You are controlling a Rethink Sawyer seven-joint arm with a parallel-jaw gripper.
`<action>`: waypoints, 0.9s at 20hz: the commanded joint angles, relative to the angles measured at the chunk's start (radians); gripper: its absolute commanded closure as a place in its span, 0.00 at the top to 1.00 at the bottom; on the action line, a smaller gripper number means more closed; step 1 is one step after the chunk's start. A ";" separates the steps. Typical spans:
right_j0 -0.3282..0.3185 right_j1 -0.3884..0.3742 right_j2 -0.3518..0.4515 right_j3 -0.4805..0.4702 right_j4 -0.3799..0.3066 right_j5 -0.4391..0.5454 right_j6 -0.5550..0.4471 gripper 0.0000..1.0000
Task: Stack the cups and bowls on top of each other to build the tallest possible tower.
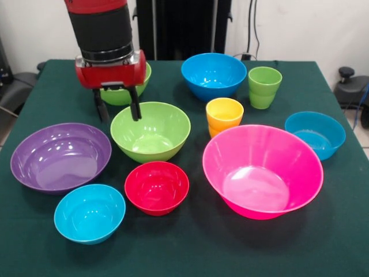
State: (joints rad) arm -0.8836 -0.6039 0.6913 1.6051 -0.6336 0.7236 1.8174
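My gripper point(120, 117) hangs open at the far left rim of a lime green bowl point(151, 131), one finger outside the rim and one just inside. A second lime green bowl point(118, 97) sits behind, mostly hidden by the gripper. Around them stand a purple bowl point(60, 156), a red bowl point(157, 187), a small cyan bowl point(89, 212), a big pink bowl point(262, 170) and two blue bowls point(213, 75) point(315, 134). A yellow-orange cup point(224, 115) and a light green cup point(264, 86) stand upright between them. No tower shows; every piece sits alone.
All pieces rest on a dark green tablecloth point(190, 254). Black equipment point(351, 86) stands off the table's right side, and cables hang against the wall behind.
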 commanded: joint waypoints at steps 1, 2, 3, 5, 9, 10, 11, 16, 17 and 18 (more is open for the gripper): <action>0.058 -0.023 -0.012 -0.069 -0.007 0.127 -0.146 1.00; 0.065 -0.019 -0.017 -0.092 -0.016 0.138 -0.157 1.00; 0.068 -0.010 -0.019 -0.113 -0.026 0.144 -0.170 1.00; 0.070 0.015 -0.023 -0.150 -0.042 0.152 -0.191 1.00; 0.061 0.065 -0.025 -0.189 -0.057 0.131 -0.212 1.00; 0.058 0.074 -0.023 -0.195 -0.059 0.121 -0.217 1.00; 0.056 0.079 -0.024 -0.197 -0.061 0.114 -0.216 1.00; 0.051 0.101 -0.025 -0.207 -0.071 0.089 -0.220 1.00; 0.051 0.106 -0.024 -0.210 -0.073 0.085 -0.222 1.00; 0.051 0.110 -0.025 -0.210 -0.076 0.079 -0.221 1.00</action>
State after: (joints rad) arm -0.8547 -0.5693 0.6910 1.4536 -0.6387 0.7620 1.8174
